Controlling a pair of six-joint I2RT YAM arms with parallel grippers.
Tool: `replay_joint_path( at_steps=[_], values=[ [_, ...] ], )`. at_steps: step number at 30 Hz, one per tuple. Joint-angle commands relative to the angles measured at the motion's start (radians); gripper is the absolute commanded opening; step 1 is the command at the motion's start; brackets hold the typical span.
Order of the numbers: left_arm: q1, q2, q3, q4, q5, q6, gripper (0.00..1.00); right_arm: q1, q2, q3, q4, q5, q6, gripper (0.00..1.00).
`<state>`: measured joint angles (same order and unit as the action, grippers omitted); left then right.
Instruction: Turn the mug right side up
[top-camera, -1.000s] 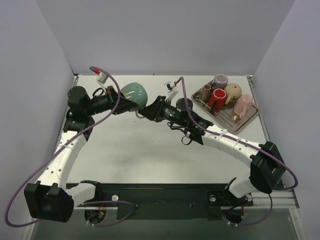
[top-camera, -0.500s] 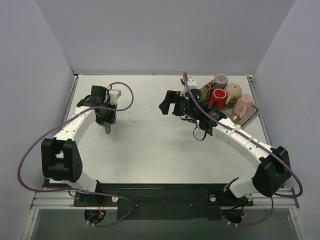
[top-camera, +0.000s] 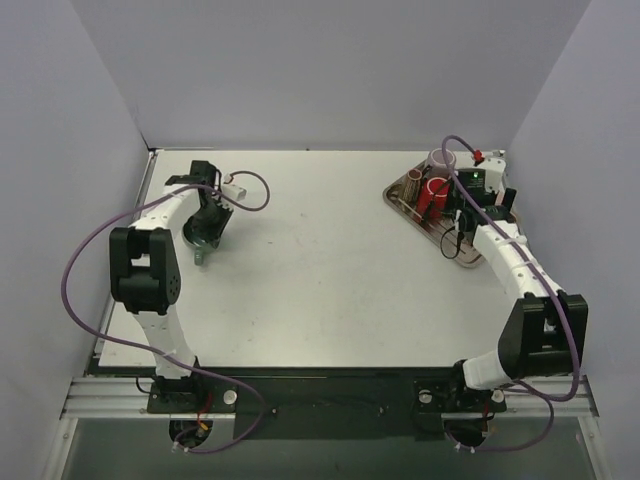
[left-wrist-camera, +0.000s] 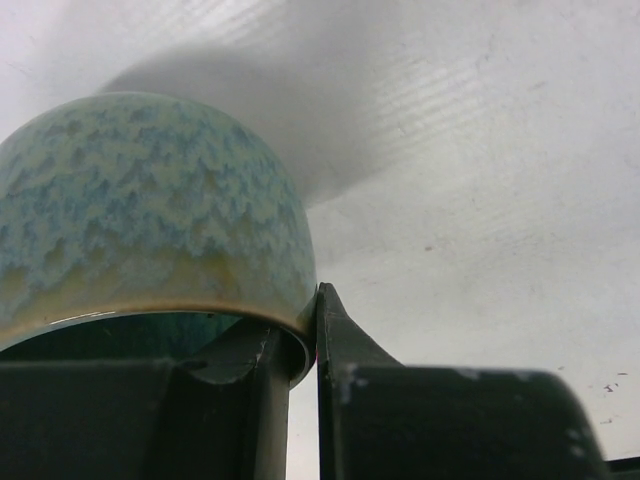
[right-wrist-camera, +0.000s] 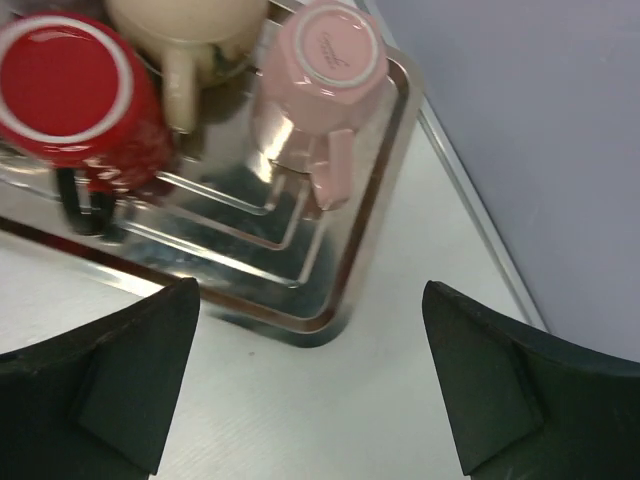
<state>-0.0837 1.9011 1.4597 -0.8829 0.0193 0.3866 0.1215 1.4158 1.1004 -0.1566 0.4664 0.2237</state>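
Note:
The mug (left-wrist-camera: 150, 200) is a rounded, speckled green one with a dark teal inside. In the left wrist view its opening faces my left gripper (left-wrist-camera: 295, 340), which is shut on its rim, one finger inside and one outside. From above, the mug (top-camera: 200, 238) sits low at the table's far left under my left gripper (top-camera: 207, 226); I cannot tell whether it touches the table. My right gripper (right-wrist-camera: 310, 370) stands open and holds nothing, over the table by the near corner of the tray. Seen from above, the right gripper (top-camera: 480, 195) is at the far right.
A metal tray (right-wrist-camera: 350, 250) at the back right holds upside-down mugs: a red one (right-wrist-camera: 65, 80), a cream one (right-wrist-camera: 185, 30) and a pink one (right-wrist-camera: 320, 80). From above a purple mug (top-camera: 441, 160) stands at the tray's (top-camera: 470, 255) far end. Grey walls enclose the table.
Both grippers were at the green mug in the table's middle. The right gripper opened and swung right to the tray. The left arm carried the mug to the far left and turned it upright.

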Motion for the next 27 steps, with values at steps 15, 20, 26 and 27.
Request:
replay_joint_path(
  at_steps=[15, 20, 26, 27],
  values=[
    [0.058, -0.164, 0.105, -0.094, 0.137, 0.087, 0.53, -0.289, 0.362, 0.114, 0.053, -0.218, -0.300, 0.74],
    [0.055, -0.244, 0.108, -0.110, 0.203, 0.066, 0.53, -0.302, 0.409, 0.159, 0.031, -0.259, -0.339, 0.65],
    [0.052, -0.283, 0.113, -0.117, 0.212, 0.055, 0.54, -0.319, 0.463, 0.230, -0.035, -0.314, -0.366, 0.33],
    [0.050, -0.284, 0.114, -0.120, 0.214, 0.055, 0.54, -0.322, 0.465, 0.233, -0.035, -0.318, -0.362, 0.32]
  ],
)
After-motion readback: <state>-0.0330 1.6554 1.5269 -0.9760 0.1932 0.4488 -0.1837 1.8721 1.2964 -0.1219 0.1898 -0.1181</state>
